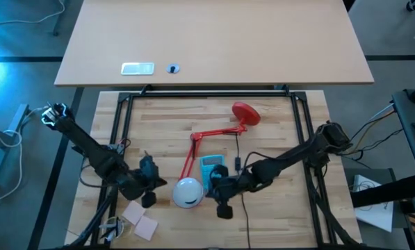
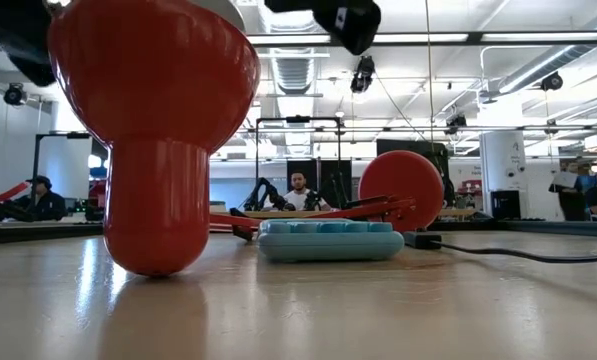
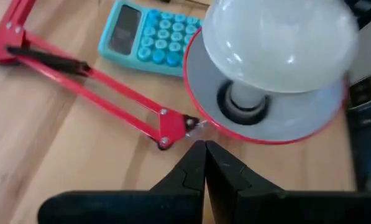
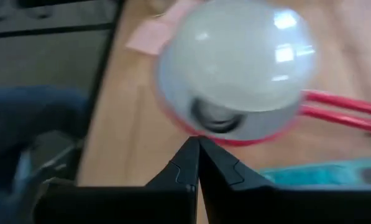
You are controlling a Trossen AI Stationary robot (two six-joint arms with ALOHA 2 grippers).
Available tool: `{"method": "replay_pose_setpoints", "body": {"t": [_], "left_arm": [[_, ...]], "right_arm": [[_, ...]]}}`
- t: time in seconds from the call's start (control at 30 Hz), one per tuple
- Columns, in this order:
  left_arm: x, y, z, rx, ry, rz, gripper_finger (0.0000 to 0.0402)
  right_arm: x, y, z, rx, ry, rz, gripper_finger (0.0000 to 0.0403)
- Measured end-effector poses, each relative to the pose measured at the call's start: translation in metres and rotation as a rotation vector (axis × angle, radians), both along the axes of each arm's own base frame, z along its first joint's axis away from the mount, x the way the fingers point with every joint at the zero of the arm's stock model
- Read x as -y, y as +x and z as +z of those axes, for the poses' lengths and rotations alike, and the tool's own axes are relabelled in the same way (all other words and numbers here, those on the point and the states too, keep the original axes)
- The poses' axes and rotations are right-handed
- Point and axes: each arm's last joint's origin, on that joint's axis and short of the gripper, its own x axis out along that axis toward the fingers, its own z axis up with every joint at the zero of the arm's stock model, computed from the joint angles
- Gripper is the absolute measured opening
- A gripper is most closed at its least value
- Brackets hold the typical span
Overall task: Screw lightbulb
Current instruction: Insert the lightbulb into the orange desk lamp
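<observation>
Small white pear-shaped lightbulb [image 3: 278, 43] seated dome-up in the round red lamp shade with white inside [image 3: 204, 118], grey neck sunk into the dark socket at the shade's middle. Shade standing mouth-up on the light wooden desk [image 1: 277, 132], carried by the thin red jointed lamp arm [image 1: 210, 135] that runs away from the shade to the round red lamp base [image 1: 246, 113]. Teal calculator with blue buttons [image 1: 212, 169] lying flat just beside the shade, between the shade and the right arm. Black cable [image 1: 245, 208] trailing past the calculator, on its side away from the shade. Pale pink sticky notes [image 1: 141, 221] near the shade, at the desk's front edge.

Left end effector [image 1: 147, 187] just beside the shade, opposite the calculator, fingers [image 3: 188, 171] pressed together on nothing, tips pointing at the shade's rim. Right end effector [image 1: 223, 201] just beside the shade on the calculator's side, fingers [image 4: 185, 163] likewise closed tip to tip and empty, apart from the bulb.
</observation>
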Motion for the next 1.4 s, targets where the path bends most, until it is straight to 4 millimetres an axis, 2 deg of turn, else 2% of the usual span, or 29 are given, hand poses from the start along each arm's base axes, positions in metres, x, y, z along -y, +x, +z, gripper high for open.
{"method": "replay_pose_setpoints", "body": {"t": [0.17, 0.3, 0.43, 0.6, 0.73, 0.83, 0.93, 1.03, 1.13, 1.27, 1.4], "left_arm": [[0.021, 0.003, 0.012, 0.165, -0.051, -0.115, 0.0000], [0.033, 0.013, -0.002, 0.163, -0.006, -0.119, 0.0000], [0.039, 0.023, -0.015, 0.158, 0.046, -0.083, 0.0000], [0.031, 0.023, -0.017, 0.131, 0.111, -0.040, 0.0000], [0.013, 0.011, -0.010, 0.106, 0.181, 0.034, 0.0000], [0.002, -0.001, -0.002, 0.089, 0.179, 0.067, 0.0000], [0.001, -0.007, 0.005, 0.122, 0.134, 0.072, 0.0000], [0.013, -0.006, 0.008, 0.177, 0.080, 0.031, 0.0000], [0.030, 0.002, 0.004, 0.220, 0.063, -0.017, 0.0000], [0.049, 0.017, -0.009, 0.248, 0.052, -0.037, 0.0000], [0.056, 0.027, -0.018, 0.230, 0.066, -0.025, 0.0000]], "right_arm": [[0.016, 0.004, 0.000, 0.032, -0.104, -0.181, 0.0002], [0.023, 0.013, -0.010, 0.030, -0.117, -0.228, 0.0002], [0.017, 0.019, -0.019, 0.027, -0.081, -0.186, 0.0002], [0.003, 0.017, -0.015, 0.053, -0.010, -0.099, 0.0002], [-0.004, 0.013, -0.011, 0.050, 0.049, -0.069, 0.0002], [-0.004, 0.011, -0.008, 0.018, 0.120, -0.050, 0.0002], [0.004, 0.007, -0.003, 0.006, 0.088, -0.104, 0.0002], [0.017, 0.006, 0.000, 0.028, 0.003, -0.227, 0.0002], [0.026, 0.011, -0.002, 0.043, -0.041, -0.295, 0.0002], [0.029, 0.015, -0.009, 0.033, -0.049, -0.296, 0.0002], [0.024, 0.018, -0.013, 0.029, -0.008, -0.247, 0.0002]]}}
